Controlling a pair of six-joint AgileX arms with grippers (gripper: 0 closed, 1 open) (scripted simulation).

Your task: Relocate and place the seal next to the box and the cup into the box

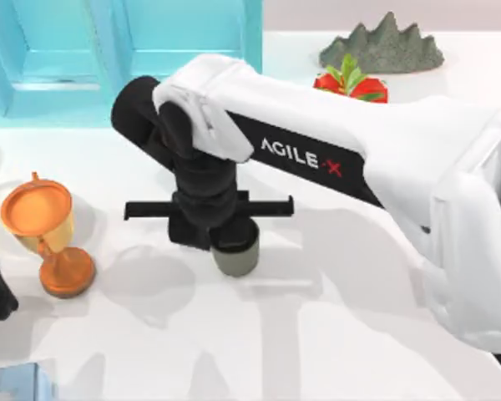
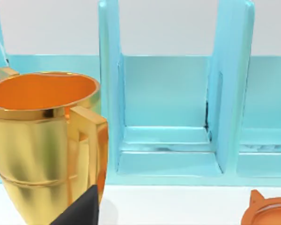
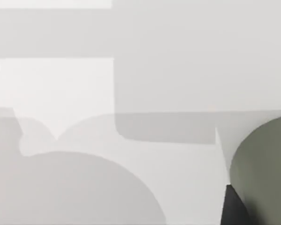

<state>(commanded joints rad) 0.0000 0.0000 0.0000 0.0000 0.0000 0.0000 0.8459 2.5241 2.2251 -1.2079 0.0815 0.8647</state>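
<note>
Right end effector [image 1: 225, 242] is sitting over the cup [image 1: 236, 255] mid-table, apparently grasping it, though finger closure cannot be confirmed. Cup step underway; next: lifting toward the box [image 1: 150, 50]. Left arm is parking at the table's left edge.

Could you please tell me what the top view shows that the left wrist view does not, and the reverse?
Top view alone: the right hand over the olive-grey cup, the strawberry and the grey rock model. Left wrist view alone: a gold mug close up. Both share the turquoise box, the orange trophy and the white table.
</note>
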